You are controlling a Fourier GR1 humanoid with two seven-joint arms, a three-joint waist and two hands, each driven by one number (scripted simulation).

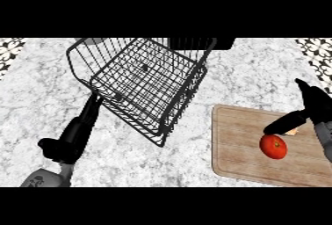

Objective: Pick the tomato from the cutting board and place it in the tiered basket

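The tomato (273, 146) lies on the cutting board (240, 149) near its middle. The right hand (304, 112) hangs just above it, fingers spread wide, holding nothing. The left hand (73, 136) rests with straight fingers beside the wire basket (139, 83).

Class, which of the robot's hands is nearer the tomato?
Right. The right hand hovers just above the tomato on the cutting board; the left hand is far across, beside the basket.

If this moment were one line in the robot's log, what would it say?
tomato: on cutting board, not held | right hand: open, just above it | left hand: open by tiered basket
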